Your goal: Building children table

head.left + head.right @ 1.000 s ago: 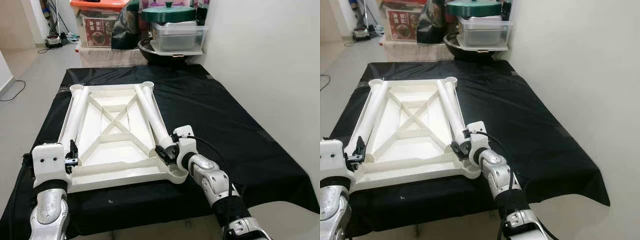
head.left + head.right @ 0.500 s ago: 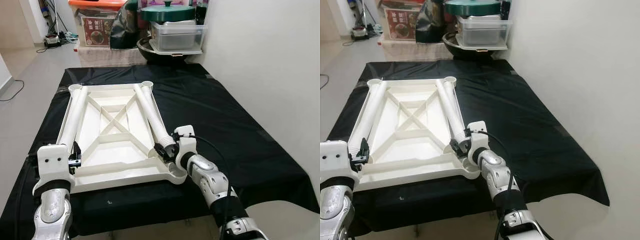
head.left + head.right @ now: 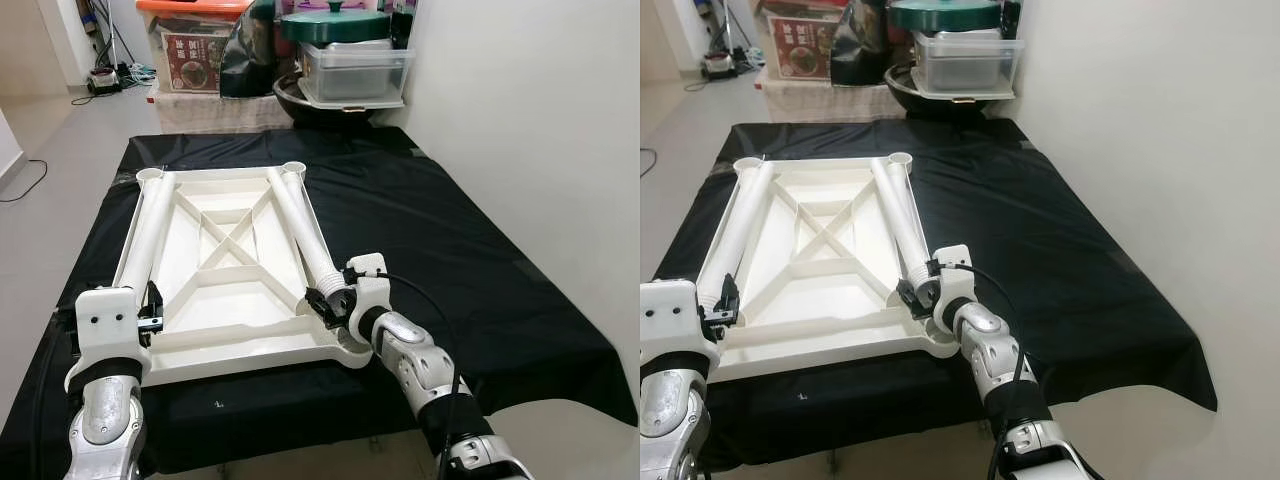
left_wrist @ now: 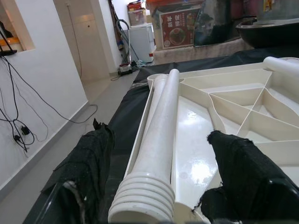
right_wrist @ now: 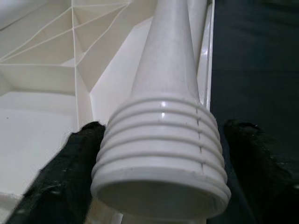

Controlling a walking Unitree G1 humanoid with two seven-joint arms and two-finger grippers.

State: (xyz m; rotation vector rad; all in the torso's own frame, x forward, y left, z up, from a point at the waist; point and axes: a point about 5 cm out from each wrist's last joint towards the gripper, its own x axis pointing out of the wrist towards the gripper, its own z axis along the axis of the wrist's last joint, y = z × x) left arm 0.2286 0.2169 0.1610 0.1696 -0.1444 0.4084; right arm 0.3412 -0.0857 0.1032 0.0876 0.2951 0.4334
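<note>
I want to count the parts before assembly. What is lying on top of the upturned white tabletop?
Four white legs lie lengthwise on the tabletop: two on the left and two on the right. Each gripper, left gripper and right gripper, straddles a threaded end. A second leg partly shows beneath each upper leg.

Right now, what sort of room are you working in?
Likely a home spare or storage room: stacked storage boxes and a vacuum cleaner by the wall, with a black-draped table as a workbench.

One white tabletop (image 3: 225, 300), four table legs (image 3: 305, 235) (image 3: 148, 235), perhaps two storage boxes (image 3: 355, 70) behind.
</note>
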